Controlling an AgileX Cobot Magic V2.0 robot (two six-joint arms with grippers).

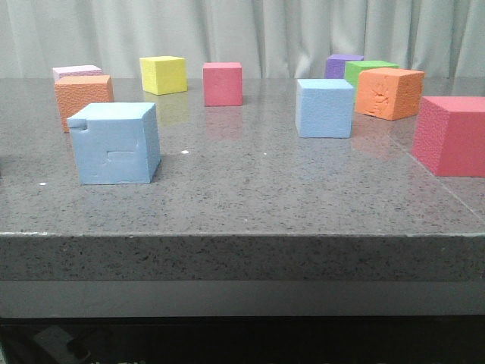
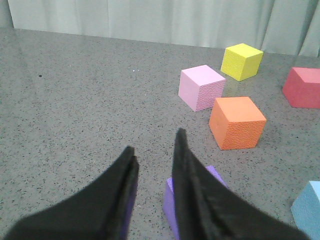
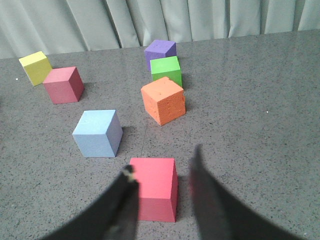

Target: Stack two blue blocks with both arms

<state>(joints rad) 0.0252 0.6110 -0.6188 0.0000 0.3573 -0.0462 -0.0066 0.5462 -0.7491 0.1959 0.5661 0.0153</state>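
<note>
Two light blue blocks are seen on the grey speckled table [image 1: 250, 197], well apart from each other. The notched blue block [image 1: 114, 142], with a cut corner and a dented front face, is placed near the front left of the table in the front view. The plain blue block [image 1: 325, 108] is set further back and to the right of centre, resting flat; in the right wrist view it is shown just beside a red block that lies between the fingers.

Other cubes are spread around them: an orange block [image 1: 82, 96] and a pink block [image 1: 76, 72] behind the notched one, a yellow block [image 1: 163, 74] and a red block [image 1: 223, 83] toward the back, and a purple block [image 1: 343, 64], a green block [image 1: 369, 70], a second orange block [image 1: 390, 92] and a large red block [image 1: 453, 135] on the right.

Neither arm is visible in the front view. The left gripper [image 2: 154, 150] is shown with its jaws parted narrowly above the table, nothing being held between them; a purple cube [image 2: 172, 200] is partly hidden behind one finger. The right gripper [image 3: 162, 167] is held spread wide, and the large red block appears to sit in the gap, though contact with the fingers cannot be confirmed.
</note>
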